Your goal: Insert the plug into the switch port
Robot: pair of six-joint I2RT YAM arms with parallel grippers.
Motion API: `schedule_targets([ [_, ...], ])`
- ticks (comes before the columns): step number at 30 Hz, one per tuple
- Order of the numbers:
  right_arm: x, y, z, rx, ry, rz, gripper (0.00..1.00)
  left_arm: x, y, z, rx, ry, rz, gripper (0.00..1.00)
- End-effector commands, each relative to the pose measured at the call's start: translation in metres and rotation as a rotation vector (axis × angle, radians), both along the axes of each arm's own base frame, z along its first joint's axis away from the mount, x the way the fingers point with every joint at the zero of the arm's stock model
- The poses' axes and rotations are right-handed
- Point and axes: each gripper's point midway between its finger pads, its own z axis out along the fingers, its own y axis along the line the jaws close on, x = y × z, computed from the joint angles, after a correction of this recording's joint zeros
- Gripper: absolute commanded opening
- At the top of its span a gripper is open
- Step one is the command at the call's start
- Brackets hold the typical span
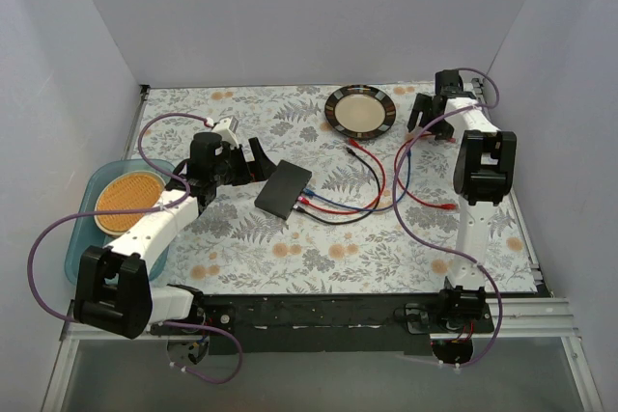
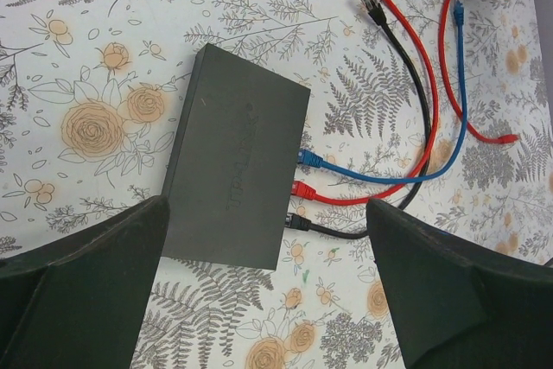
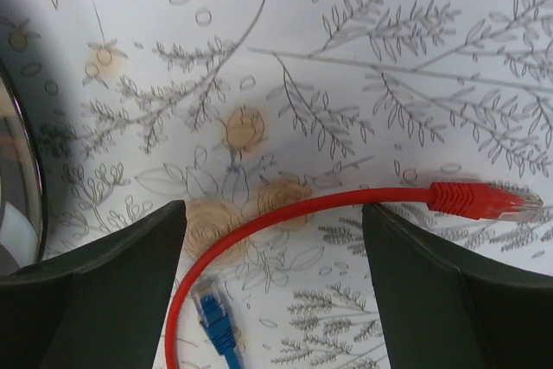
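Well, at the left edge of the table [image 1: 386,253] sits one blue tray [image 1: 75,238] with one round orange disc [image 1: 130,202] in it. Next along, the left gripper [image 2: 268,206] hangs just left of the switch [image 2: 238,162], aimed at it, its fingers spread wide and holding nothing. I see one switch, a flat black box lying left of the table's middle. Its long axis runs near to far, with the far end leaning right. The port edge [image 2: 302,123] is the long side facing the table's right edge, though the sockets themselves are hidden from above. Three plugs sit side by side in its nearer half, a blue plug [image 2: 309,159], a red plug [image 2: 302,188] and a black plug [image 2: 298,221], each pointing leftward into the box. I count four cables: two red, one blue, one black. One dark-rimmed plate [image 1: 360,110] rests near the far edge. By the far right corner the right gripper [image 3: 274,206] hovers, fingers parted and empty, above a loose red plug [image 3: 484,200] lying flat. I cannot tell which table edge its tip faces. A loose blue plug [image 3: 216,321] lies near it.
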Motion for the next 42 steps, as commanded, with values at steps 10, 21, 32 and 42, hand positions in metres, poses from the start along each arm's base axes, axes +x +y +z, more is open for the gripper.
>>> schedule_targets([
  [10, 0.012, 0.025, -0.026, -0.193, 0.069, 0.079, 0.67, 0.007, -0.008, 0.007, -0.011, -0.008, -0.048, 0.98],
  [21, -0.003, 0.043, -0.057, -0.148, 0.14, 0.161, 0.03, 0.005, -0.008, 0.009, -0.013, -0.013, -0.054, 0.98],
  [32, 0.012, 0.04, 0.07, -0.124, -0.141, 0.148, 0.01, 0.003, -0.008, 0.015, -0.025, -0.021, -0.045, 0.98],
  [42, -0.062, 0.092, 0.16, 0.098, -0.394, 0.374, 0.01, -0.013, -0.023, 0.032, -0.126, -0.05, -0.129, 0.98],
])
